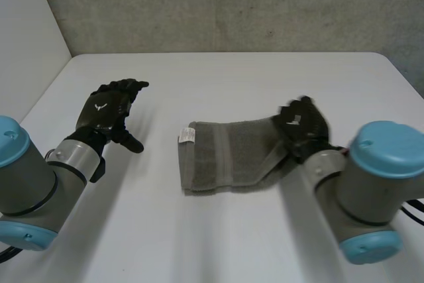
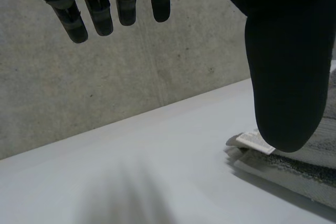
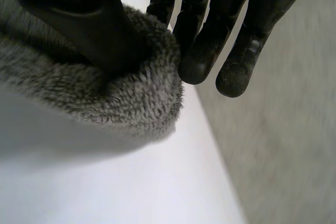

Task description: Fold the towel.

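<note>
Robot hand, right (image 1: 303,126): thumb and fingers clamped on the right end of the towel (image 1: 228,157), which bunches in the grip.
Robot hand, left (image 1: 106,112): fingers straight and apart, holding nothing, above the worktop (image 1: 218,77), well apart from the towel.
Towel: grey, folded, lying mid-worktop between both arms.
Label (image 1: 186,136): white, at the towel's far left corner.
Wall (image 1: 232,4): grey concrete behind the worktop.

- Left hand (image 1: 109,114) hangs over the white table (image 1: 232,77), fingers relaxed, well apart from the grey towel (image 1: 228,157).
- Right hand (image 1: 303,127) is on the towel's end, cloth drawn up to it.
- White label (image 1: 186,136) is on the end facing the left hand.
</note>
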{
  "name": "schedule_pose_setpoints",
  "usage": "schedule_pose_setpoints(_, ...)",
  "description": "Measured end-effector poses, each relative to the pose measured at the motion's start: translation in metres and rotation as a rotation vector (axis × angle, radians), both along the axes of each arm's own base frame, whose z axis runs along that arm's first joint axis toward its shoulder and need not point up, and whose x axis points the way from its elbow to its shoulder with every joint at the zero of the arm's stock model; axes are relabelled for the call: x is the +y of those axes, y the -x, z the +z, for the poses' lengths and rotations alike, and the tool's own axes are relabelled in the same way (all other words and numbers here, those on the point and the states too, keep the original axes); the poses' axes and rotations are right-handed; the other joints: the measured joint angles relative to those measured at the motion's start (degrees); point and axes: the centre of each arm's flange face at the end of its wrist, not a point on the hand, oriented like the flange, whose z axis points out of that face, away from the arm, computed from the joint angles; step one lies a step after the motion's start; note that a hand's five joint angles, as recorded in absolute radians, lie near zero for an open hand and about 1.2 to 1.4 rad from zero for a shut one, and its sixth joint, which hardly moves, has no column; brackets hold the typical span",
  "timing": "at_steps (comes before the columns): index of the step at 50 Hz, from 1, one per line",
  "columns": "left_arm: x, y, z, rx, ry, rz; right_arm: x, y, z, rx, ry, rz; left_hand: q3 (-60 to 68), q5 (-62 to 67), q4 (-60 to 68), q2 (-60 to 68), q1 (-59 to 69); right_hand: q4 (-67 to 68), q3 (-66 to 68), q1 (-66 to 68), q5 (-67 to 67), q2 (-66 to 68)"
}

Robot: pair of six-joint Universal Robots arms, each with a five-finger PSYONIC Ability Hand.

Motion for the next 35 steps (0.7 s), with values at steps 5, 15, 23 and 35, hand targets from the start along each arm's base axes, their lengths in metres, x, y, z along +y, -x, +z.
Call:
schedule_pose_setpoints(5, -0.001, -0.002, 0.006, 0.01, 0.015, 0.008, 0.03, -0.054, 0.006, 0.128, 0.154, 0.197, -0.01, 0.02, 0.0, 0.0, 0.0, 0.01, 0.0, 0.08, 0.13, 0.25)
schedule_pose_setpoints(15, -0.005, -0.007, 0.014, 0.025, 0.042, 0.028, 0.096, -0.118, -0.031, 0.205, 0.21, 0.552, 0.0, 0.0, 0.0, 0.01, 0.0, 0.02, -0.04, 0.05, 0.2, 0.47)
schedule_pose_setpoints(23, -0.006, -0.009, 0.013, 0.026, 0.044, 0.034, 0.101, -0.115, -0.039, 0.179, 0.148, 0.538, 0.0, 0.01, -0.01, 0.01, -0.02, -51.5, -51.66, -50.04, -51.76, -49.34)
schedule_pose_setpoints(35, -0.002, -0.002, 0.018, 0.033, 0.042, 0.014, 0.054, -0.051, 0.046, -0.401, -0.094, 0.165, -0.13, 0.01, -0.05, 0.01, -0.04, -61.11, -61.97, -61.65, -62.42, -59.39)
